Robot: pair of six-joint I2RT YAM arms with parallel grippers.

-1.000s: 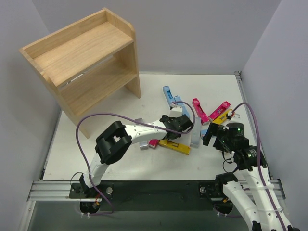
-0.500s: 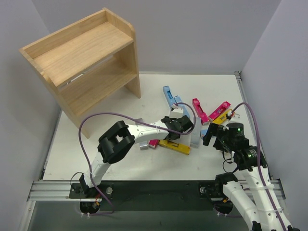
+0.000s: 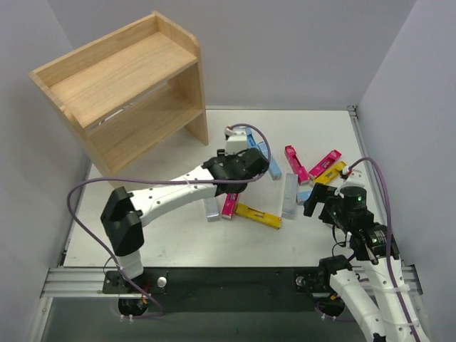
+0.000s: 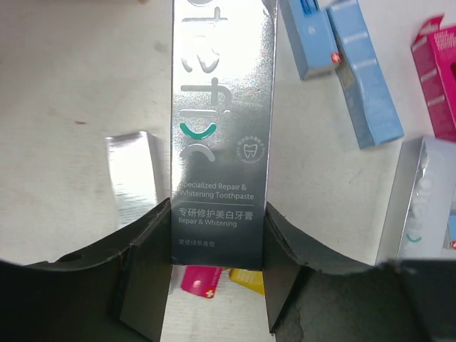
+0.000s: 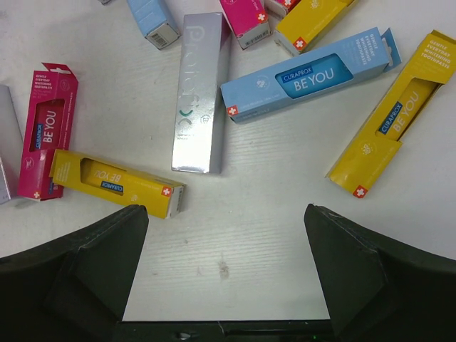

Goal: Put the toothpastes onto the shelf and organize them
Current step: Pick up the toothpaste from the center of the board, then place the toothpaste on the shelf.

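- Tool on the right (image 5: 224, 214) hangs over the white surface (image 5: 235, 263), jaws spread wide, nothing between them.
- Loose toothpastes (image 5: 310, 75) lie scattered flat just beyond.
- Left tool (image 4: 217, 214) is clenched on a silver carton (image 4: 221, 107), raised above the pile.
- Shelf (image 3: 121, 75) stands far left, well apart.

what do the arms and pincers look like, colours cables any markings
Both the left arm and right arm have white links with chunky black joints and a purple cable looping alongside. The right one shows a small green light. The left pincer and right pincer have flat matte black fingers.
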